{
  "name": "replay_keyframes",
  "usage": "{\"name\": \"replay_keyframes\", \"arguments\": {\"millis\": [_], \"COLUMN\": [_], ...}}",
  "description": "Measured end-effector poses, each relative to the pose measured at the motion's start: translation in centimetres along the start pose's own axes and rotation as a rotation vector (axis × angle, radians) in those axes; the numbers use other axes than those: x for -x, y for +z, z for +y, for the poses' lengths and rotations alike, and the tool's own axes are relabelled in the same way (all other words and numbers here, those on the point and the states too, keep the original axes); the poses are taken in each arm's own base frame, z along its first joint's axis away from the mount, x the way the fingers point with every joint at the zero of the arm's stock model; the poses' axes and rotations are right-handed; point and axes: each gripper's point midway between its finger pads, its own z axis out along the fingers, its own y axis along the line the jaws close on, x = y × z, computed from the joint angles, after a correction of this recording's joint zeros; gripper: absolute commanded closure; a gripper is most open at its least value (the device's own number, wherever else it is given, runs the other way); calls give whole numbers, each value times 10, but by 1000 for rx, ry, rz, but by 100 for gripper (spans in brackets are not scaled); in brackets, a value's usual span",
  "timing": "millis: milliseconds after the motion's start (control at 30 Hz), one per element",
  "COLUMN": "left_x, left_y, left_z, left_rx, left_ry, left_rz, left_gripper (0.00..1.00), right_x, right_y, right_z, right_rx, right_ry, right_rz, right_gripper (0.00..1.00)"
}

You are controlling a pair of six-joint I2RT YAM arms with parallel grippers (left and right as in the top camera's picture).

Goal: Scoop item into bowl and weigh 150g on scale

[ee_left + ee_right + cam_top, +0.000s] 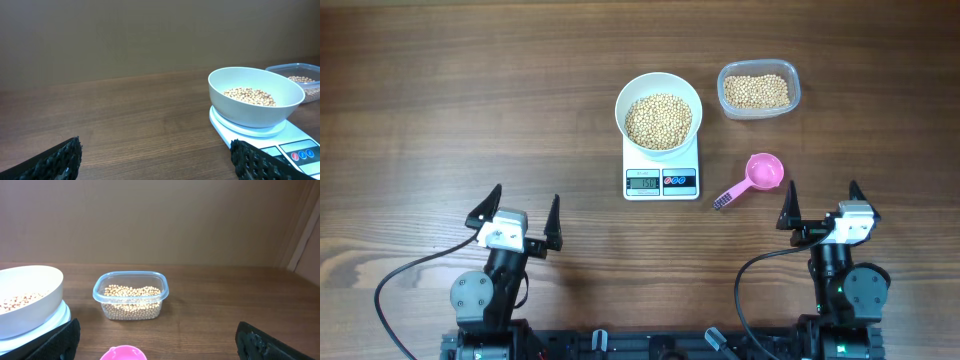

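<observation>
On scale (661, 181), bowl (621, 112) well beyond left gripper (527, 195), right gripper (821, 188).

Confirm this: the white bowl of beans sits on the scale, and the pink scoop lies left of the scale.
Wrong side. The bowl of beans does sit on the scale, but the pink scoop lies right of the scale, as the overhead view shows.

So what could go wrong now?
1. The white bowl is partly filled with beans and only perches on the small scale. A bump from an arm could tip it or change the weight shown.
2. The pink scoop lies loose just ahead of the right gripper, so a careless reach might knock it away.
3. The clear tub has no lid, so a nudge could scatter its beans.
</observation>
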Motion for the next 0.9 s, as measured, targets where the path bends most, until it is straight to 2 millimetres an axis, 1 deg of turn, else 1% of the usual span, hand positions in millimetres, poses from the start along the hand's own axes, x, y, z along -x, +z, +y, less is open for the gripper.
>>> {"name": "replay_keyframes", "arguments": {"millis": [300,567,900], "left_x": [-1,-1,-1], "left_y": [0,0,0], "left_z": [8,8,8], "left_rx": [44,44,44], "left_ry": [-8,-102,-124], "left_rz": [5,3,2], "left_gripper": [0,0,0], "right_x": [0,0,0], "right_y": [0,0,0], "right_z": [0,0,0], "right_rx": [0,0,0], "right_ry": [0,0,0], "right_rz": [0,0,0], "right_gripper": [0,0,0]}}
